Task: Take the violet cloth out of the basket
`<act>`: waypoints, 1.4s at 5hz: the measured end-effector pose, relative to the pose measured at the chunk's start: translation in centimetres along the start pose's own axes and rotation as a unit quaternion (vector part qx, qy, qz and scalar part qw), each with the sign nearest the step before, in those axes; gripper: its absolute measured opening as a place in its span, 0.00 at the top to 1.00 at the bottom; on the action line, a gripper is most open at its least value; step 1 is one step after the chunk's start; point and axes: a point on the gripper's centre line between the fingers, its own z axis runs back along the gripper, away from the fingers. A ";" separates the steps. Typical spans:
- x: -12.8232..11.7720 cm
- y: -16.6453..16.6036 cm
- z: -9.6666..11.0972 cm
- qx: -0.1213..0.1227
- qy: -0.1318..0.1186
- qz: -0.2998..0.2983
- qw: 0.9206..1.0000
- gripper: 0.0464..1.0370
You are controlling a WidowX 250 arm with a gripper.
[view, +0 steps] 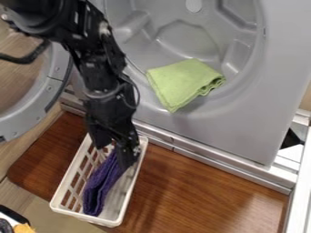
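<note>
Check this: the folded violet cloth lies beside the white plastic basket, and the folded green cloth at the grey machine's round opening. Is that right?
No: the camera view shows the violet cloth inside the white plastic basket, not beside it. The green cloth is as stated.

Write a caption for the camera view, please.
Gripper at the violet cloth in its basket, green cloth on the machine.

One violet cloth [99, 187], soft, bunched into a long strip, lies lengthwise inside one upright, white plastic, rectangular basket [126, 193] with slotted sides.
</note>
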 end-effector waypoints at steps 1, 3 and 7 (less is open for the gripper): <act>-0.3 -0.2 -0.9 0.002 -0.021 0.017 1.000 0.07; -1.0 0.3 -1.5 0.029 -0.010 0.048 0.998 0.66; -0.9 -0.9 2.5 0.021 -0.038 0.038 0.998 0.93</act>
